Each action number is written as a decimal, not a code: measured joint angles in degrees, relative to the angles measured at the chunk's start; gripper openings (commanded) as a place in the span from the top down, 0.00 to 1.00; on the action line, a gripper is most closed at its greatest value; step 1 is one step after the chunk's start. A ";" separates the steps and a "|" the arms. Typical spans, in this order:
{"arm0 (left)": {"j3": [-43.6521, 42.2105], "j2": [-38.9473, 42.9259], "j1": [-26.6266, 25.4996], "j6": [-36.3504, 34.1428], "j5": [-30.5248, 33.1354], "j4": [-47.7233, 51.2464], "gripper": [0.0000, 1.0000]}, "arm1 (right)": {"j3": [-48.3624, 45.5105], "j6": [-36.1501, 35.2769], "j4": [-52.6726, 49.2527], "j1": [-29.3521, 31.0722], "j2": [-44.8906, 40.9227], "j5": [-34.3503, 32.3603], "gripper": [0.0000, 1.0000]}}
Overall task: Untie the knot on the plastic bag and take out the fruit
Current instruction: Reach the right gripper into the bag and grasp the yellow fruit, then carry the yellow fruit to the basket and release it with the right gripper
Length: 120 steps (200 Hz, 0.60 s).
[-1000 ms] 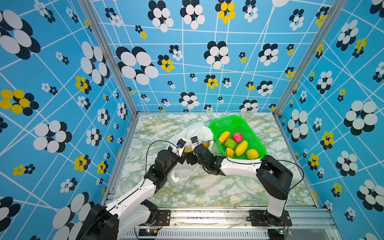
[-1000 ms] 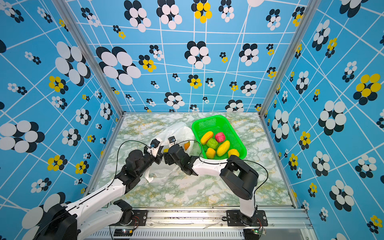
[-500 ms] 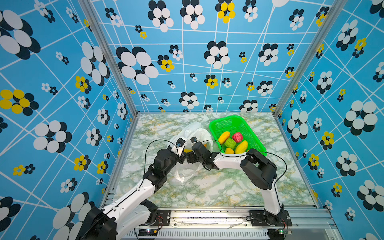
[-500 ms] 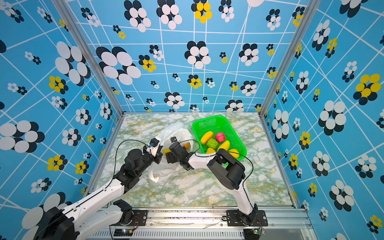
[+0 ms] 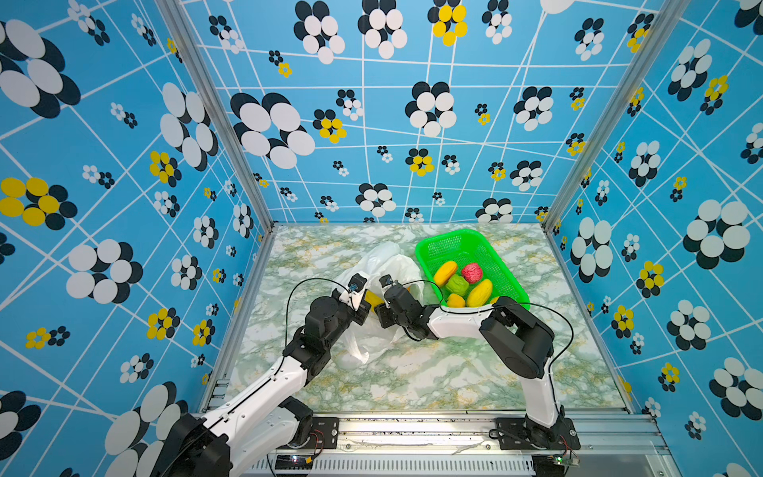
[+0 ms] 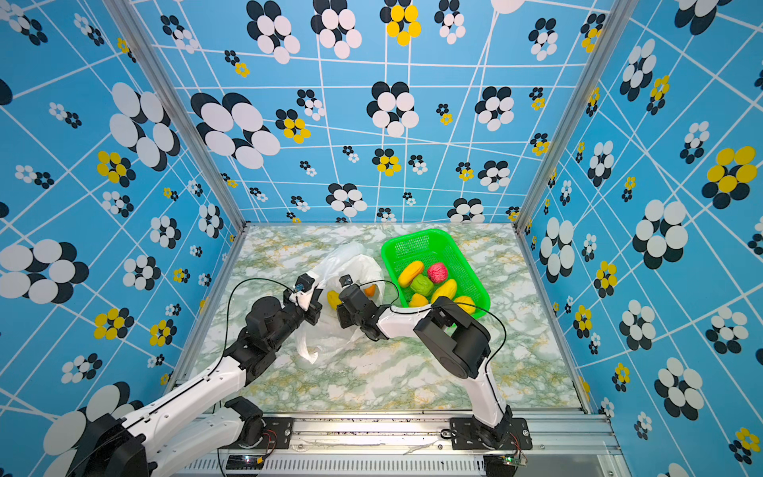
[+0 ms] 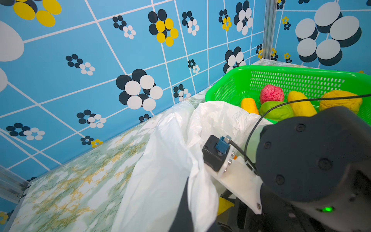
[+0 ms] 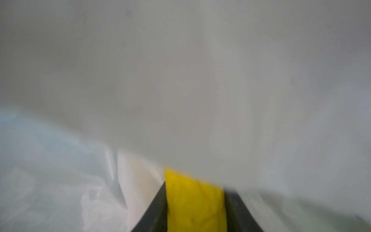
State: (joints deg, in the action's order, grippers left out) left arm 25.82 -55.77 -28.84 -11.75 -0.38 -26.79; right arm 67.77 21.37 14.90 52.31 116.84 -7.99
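Note:
The white plastic bag (image 5: 392, 264) (image 6: 355, 264) lies left of the basket with its mouth held open. My left gripper (image 5: 365, 307) (image 7: 192, 211) is shut on a fold of the bag's rim (image 7: 200, 200). My right gripper (image 6: 336, 309) (image 8: 195, 186) reaches into the mouth, and its two dark fingers are closing on both sides of a yellow fruit (image 8: 195, 204) (image 6: 332, 298). An orange fruit (image 6: 370, 290) shows deeper in the bag. The knot is out of view.
The green mesh basket (image 5: 454, 243) (image 7: 301, 70) stands at the back right and holds several fruits, among them yellow ones, a red one (image 5: 471, 272) and a green one (image 5: 456, 285). A loose bag handle (image 5: 357, 351) trails toward the front. Patterned walls enclose three sides.
My right gripper has moved down into the bag's mouth and its jaws are closing on the yellow fruit. The left gripper has kept its hold on the rim.

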 measured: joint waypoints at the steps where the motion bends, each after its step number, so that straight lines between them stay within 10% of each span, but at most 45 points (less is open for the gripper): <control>1: 0.00 -0.04 0.00 0.02 0.00 -0.02 1.00 | -0.13 0.02 0.04 0.02 -0.11 0.00 0.62; 120: 0.00 -3.96 0.48 0.87 1.33 -1.14 1.00 | -17.77 -0.48 17.16 1.73 -19.67 1.53 0.71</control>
State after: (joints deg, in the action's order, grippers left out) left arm 25.82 -59.72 -28.36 -10.87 0.95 -27.92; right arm 50.00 20.88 32.05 54.04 97.17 -6.46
